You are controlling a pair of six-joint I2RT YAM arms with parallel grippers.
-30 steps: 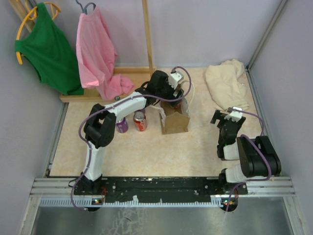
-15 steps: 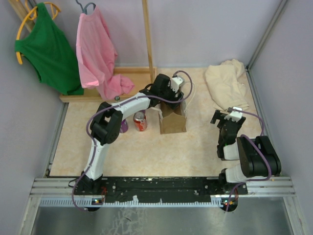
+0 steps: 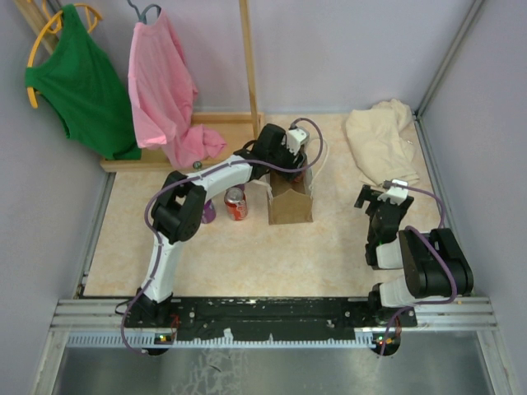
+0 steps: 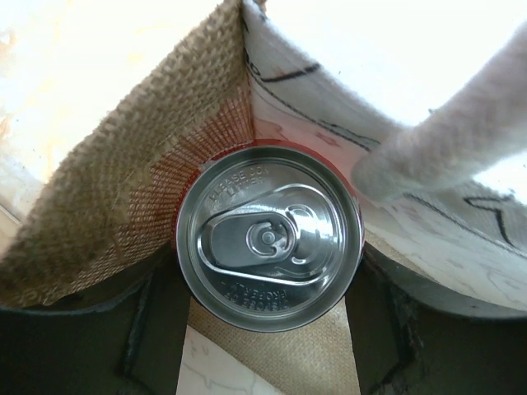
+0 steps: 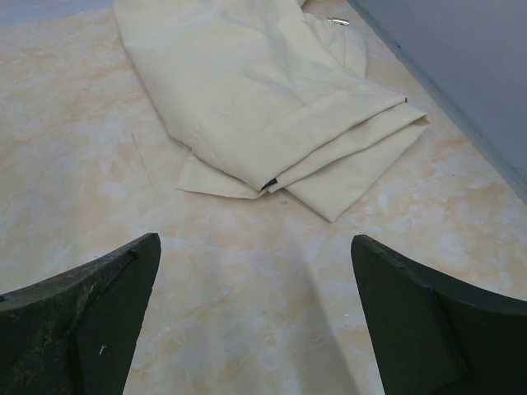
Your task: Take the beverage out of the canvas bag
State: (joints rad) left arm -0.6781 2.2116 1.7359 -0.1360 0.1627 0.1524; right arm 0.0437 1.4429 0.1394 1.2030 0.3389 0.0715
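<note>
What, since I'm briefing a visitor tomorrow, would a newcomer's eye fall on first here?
The silver can top fills the left wrist view, standing inside the canvas bag with the left hand straddling it. From above, the pink shirt and green shirt hanging at the back left stand out.

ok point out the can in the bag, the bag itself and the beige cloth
can in the bag [image 4: 270, 239]: left wrist view, silver lid
canvas bag [image 3: 290, 209]: top view, front wall
beige cloth [image 5: 247, 90]: right wrist view, folded middle

Four cans [image 3: 235, 203], one bag [image 3: 290, 207], two shirts [image 3: 78, 78], one cloth [image 3: 380, 144]
</note>
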